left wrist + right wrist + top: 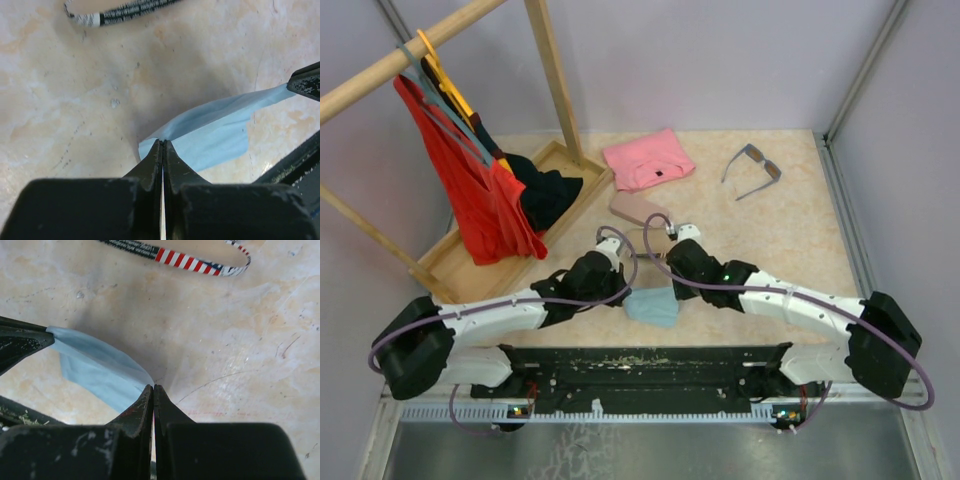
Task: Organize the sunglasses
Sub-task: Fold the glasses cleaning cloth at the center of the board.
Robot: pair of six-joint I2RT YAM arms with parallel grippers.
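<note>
I see a beige marbled table top (800,250), w/ fine scratches & specks in both wrist views. Pale lilac walls (720,60) close it in at back & both sides, grey metal posts (865,70) at the corners. Wooden rack (552,70) stands back-left, rising from a shallow wooden tray (452,266). Light is soft & even, shadows faint. Bare metal sheet (640,455) runs along the near edge.
</note>
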